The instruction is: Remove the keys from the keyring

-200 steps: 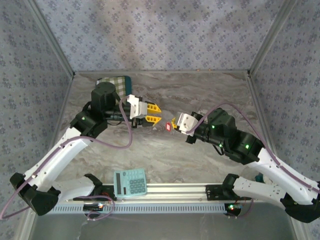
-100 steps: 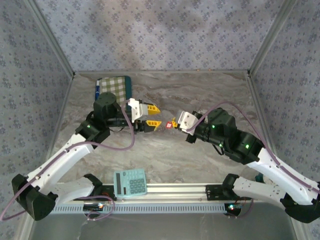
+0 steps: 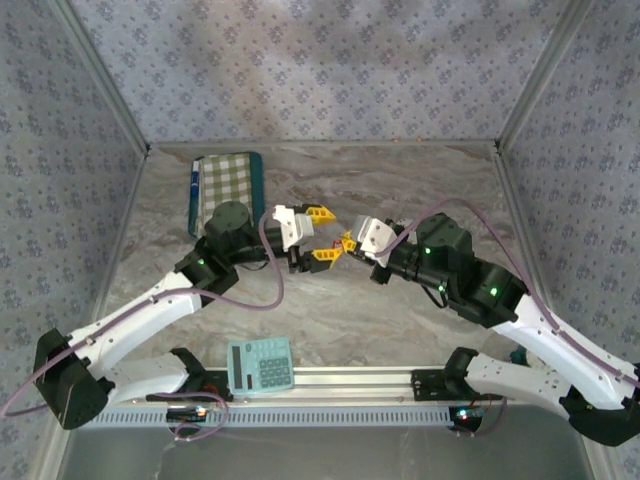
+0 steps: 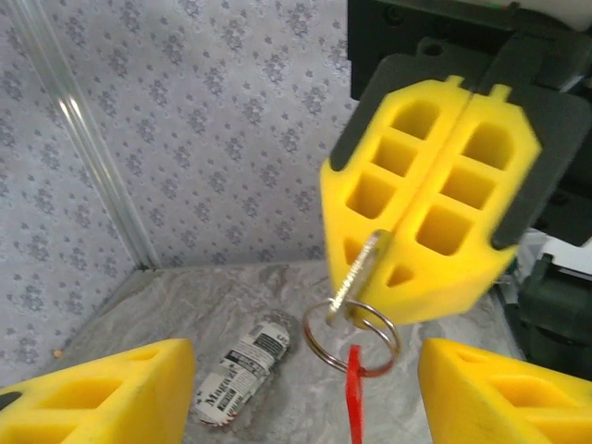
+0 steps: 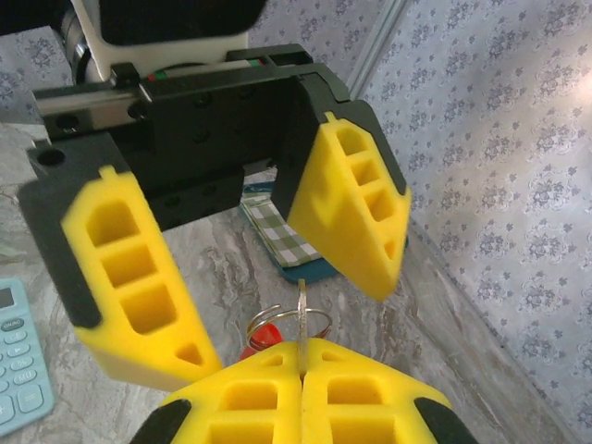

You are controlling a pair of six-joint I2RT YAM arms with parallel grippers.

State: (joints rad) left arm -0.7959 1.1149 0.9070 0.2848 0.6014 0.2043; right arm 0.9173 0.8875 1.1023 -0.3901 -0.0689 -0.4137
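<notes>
Since the earlier frames, the left gripper (image 3: pixel 329 234) has advanced to the right until its fingers bracket the tip of the right gripper (image 3: pixel 349 243), and its jaws have spread wider. The right arm has barely shifted.

Findings:

1. The right gripper's jaws are fully closed on a flat metal blade (image 4: pixel 356 273). That blade and a red piece make up the keys (image 4: pixel 354 404), which are strung on the keyring (image 4: pixel 309 340). The ring and red piece hang free below the pinch.

2. The bunch is held in the air above the middle of the table (image 3: pixel 420 185). It is well apart from the calculator (image 3: pixel 260 365) at the near edge and the checked pouch (image 3: pixel 226 184) towards the far left corner. I judge the lift is deliberate, since the ring dangles clear and can be reached from either side.

3. The left gripper's jaws are open and hold nothing. One finger stands on each side of the hanging ring, and neither touches it in the left wrist view.

4. I read this as a two-handed split. The right gripper anchors the blade while the left lines up to take the ring or red piece and work them apart.

5. The ring is thin and swings freely, so a closing jaw could nudge it aside.

6. A printed roll (image 4: pixel 242 366) lies on the table beyond the ring and plays no part here.
</notes>
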